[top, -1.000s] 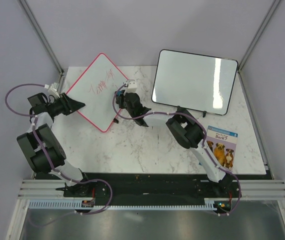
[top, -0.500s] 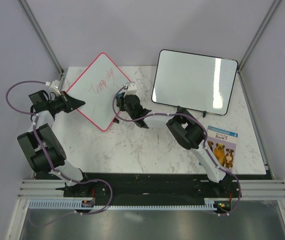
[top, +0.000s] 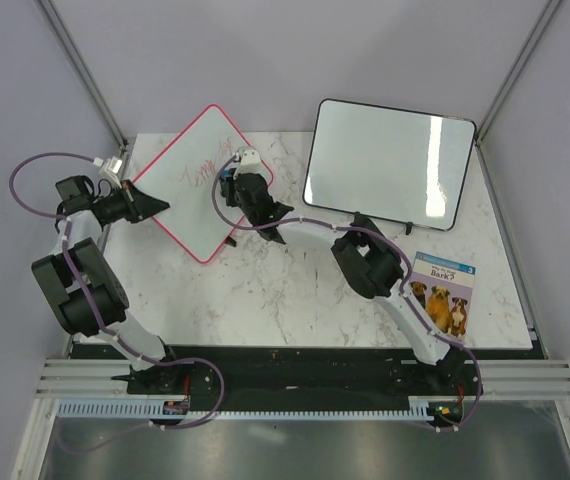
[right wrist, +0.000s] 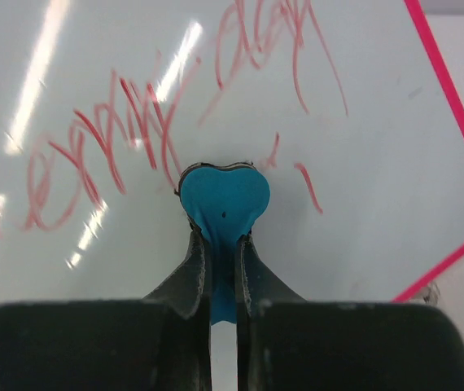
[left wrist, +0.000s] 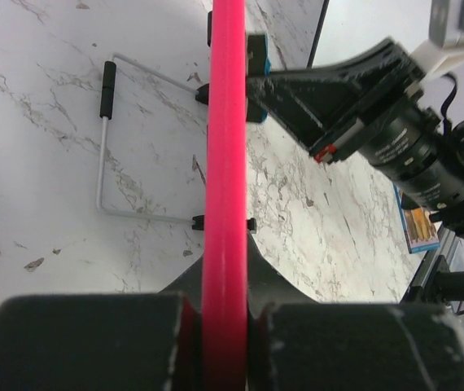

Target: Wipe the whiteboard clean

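- The pink-framed whiteboard (top: 190, 215) is seen propped up at the far left of the marble table (top: 295, 290), with its wire stand (left wrist: 102, 163) laid out on the tabletop behind it.
- The board's left edge is gripped by the left gripper (top: 155, 207), whose jaws are clamped tight on the frame.
- A blue eraser (right wrist: 224, 195) is pinched in the narrow jaws of the right gripper (top: 235, 188) and held against the board amid red handwriting (right wrist: 146, 134).
- A black-framed board (top: 390, 165) is stood to the right, and a dog book (top: 443, 292) is laid near the table's right edge.
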Controlling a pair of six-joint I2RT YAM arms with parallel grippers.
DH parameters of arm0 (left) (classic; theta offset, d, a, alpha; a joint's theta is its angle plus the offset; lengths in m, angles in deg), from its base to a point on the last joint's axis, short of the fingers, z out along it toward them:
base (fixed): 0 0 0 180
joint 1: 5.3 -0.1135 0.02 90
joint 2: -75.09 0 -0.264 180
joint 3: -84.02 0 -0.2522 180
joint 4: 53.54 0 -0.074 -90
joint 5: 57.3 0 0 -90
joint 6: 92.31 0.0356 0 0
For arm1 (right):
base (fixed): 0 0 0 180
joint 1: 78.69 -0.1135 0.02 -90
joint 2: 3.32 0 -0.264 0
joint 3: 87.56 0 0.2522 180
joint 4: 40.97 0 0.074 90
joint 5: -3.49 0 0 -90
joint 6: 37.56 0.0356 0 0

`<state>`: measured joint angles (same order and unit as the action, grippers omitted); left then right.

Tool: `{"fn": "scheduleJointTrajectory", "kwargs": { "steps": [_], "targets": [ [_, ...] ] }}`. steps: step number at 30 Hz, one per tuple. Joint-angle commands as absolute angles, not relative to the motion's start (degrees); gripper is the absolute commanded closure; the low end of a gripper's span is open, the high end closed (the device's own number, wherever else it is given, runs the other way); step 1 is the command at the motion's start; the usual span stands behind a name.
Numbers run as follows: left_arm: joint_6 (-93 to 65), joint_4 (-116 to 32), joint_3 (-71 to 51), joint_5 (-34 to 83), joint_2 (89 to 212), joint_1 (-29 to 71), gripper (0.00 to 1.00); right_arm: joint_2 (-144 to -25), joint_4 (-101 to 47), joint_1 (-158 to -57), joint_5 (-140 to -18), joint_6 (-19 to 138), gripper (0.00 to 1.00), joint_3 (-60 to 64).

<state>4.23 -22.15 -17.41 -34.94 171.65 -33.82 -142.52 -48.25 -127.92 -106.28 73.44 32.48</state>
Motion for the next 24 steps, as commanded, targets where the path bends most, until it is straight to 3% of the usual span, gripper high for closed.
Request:
{"fn": "scheduleJointTrajectory", "kwargs": {
  "steps": [1,6,24],
  "targets": [
    [18.77,-12.27,-16.57,-35.16,172.21,-31.85,0.98,-149.56,-44.99,-127.82,-106.46,71.17,1.00,49.02],
    [22.82,-8.58,-16.31,-33.75,171.33,-31.15,0.98,-154.58,-42.33,-128.52,-104.53,69.94,1.00,58.21],
    [25.02,-5.94,-15.69,-33.84,171.60,-29.21,0.98,-150.45,-45.84,-140.21,-88.90,60.70,1.00,48.90]
  ]
}}
